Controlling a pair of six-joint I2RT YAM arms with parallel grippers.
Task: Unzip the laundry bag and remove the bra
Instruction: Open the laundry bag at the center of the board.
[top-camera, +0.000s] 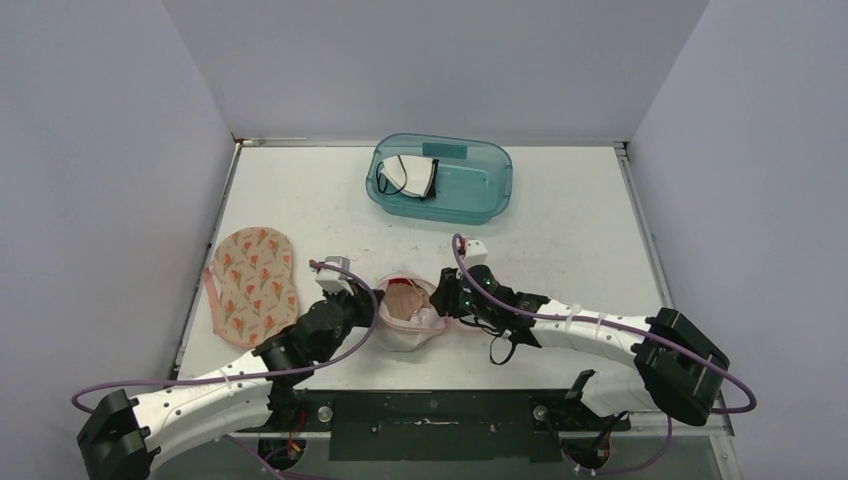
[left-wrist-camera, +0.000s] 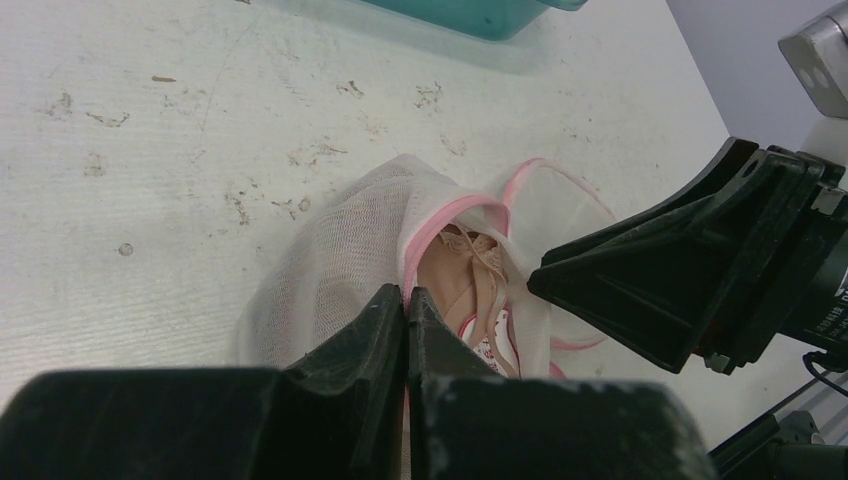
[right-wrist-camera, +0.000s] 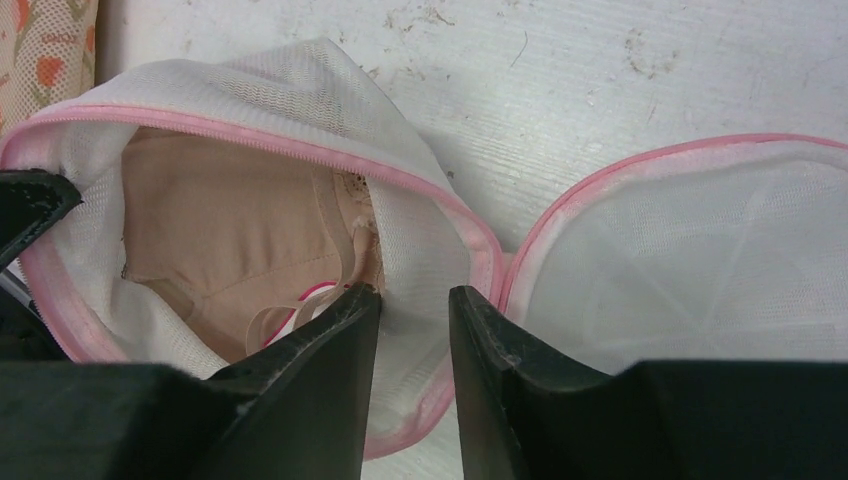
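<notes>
Bra (right-wrist-camera: 220, 225) mostly hidden, inside laundry bag (right-wrist-camera: 290, 90)

Top camera: high above near edge, looks down on whole table (top-camera: 560, 230). Wrist cameras: very close, low, facing each other across laundry bag (top-camera: 405, 318), shared by all three views.

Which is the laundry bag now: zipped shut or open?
Open: the bag has its pink zip edges gaping apart, and the beige bra lies uncovered inside.
</notes>
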